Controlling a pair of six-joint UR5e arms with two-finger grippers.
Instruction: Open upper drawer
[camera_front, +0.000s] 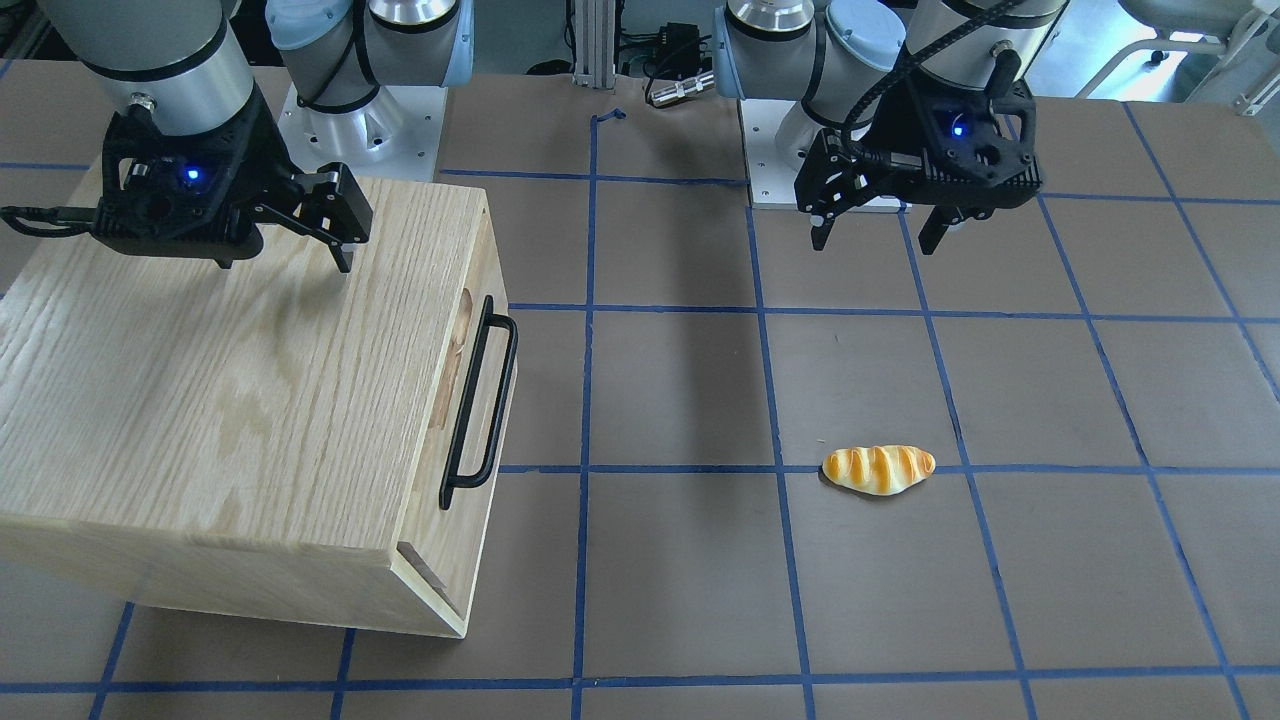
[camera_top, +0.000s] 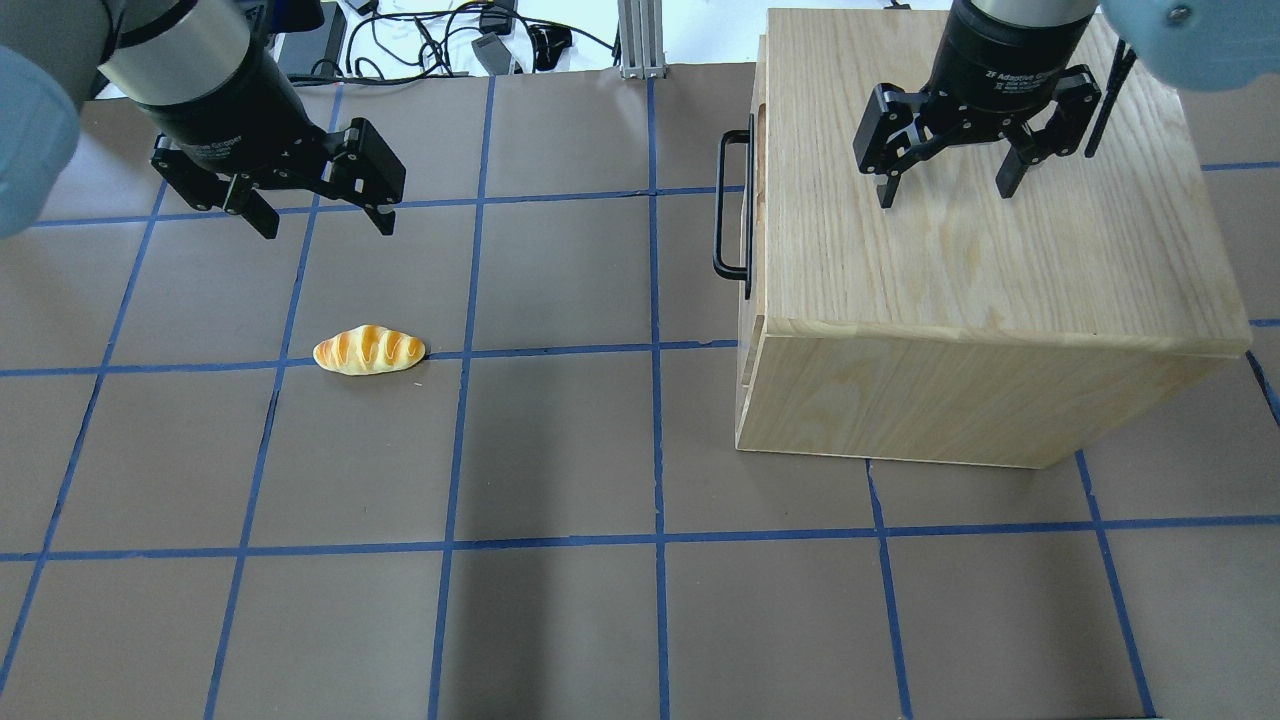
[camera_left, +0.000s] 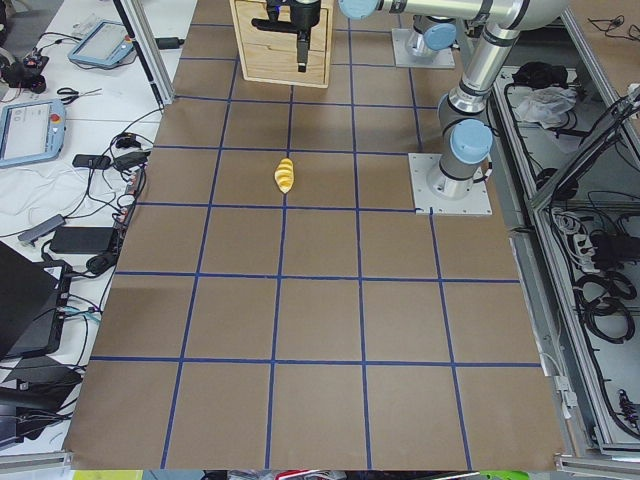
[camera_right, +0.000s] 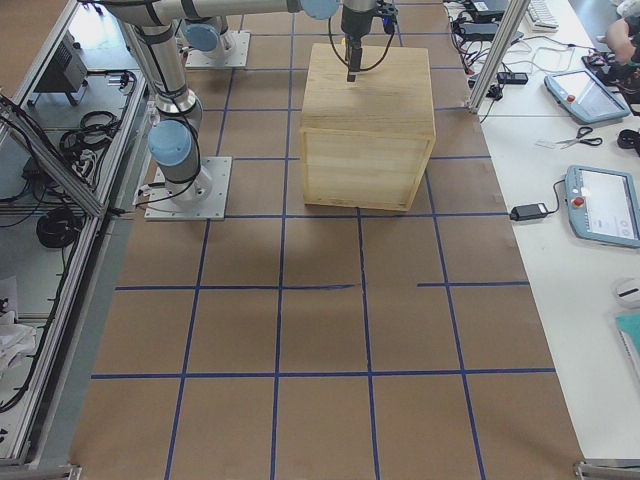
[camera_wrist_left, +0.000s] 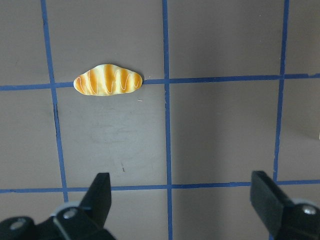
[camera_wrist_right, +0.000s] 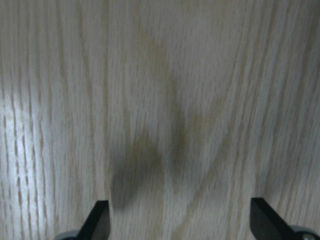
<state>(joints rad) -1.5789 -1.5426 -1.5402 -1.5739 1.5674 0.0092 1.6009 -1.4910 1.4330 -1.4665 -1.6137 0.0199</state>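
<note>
The upper drawer (camera_front: 490, 270) sits shut in the front of the oak cabinet (camera_front: 220, 380), its front flush with the shell. Its long black bar handle (camera_front: 498, 400) also shows in the overhead view (camera_top: 718, 205), beside the narrow strip of the drawer front (camera_top: 757, 200). My right gripper (camera_top: 946, 195) is open and empty, hovering over the cabinet top (camera_wrist_right: 165, 100), well behind the handle. My left gripper (camera_top: 329, 230) is open and empty above the bare table, far from the cabinet.
A toy bread roll (camera_top: 369, 350) lies on the brown table with blue tape lines (camera_top: 560, 450), in front of my left gripper; the left wrist view shows it (camera_wrist_left: 108, 80). The arm bases (camera_front: 360, 120) stand at the table's back edge.
</note>
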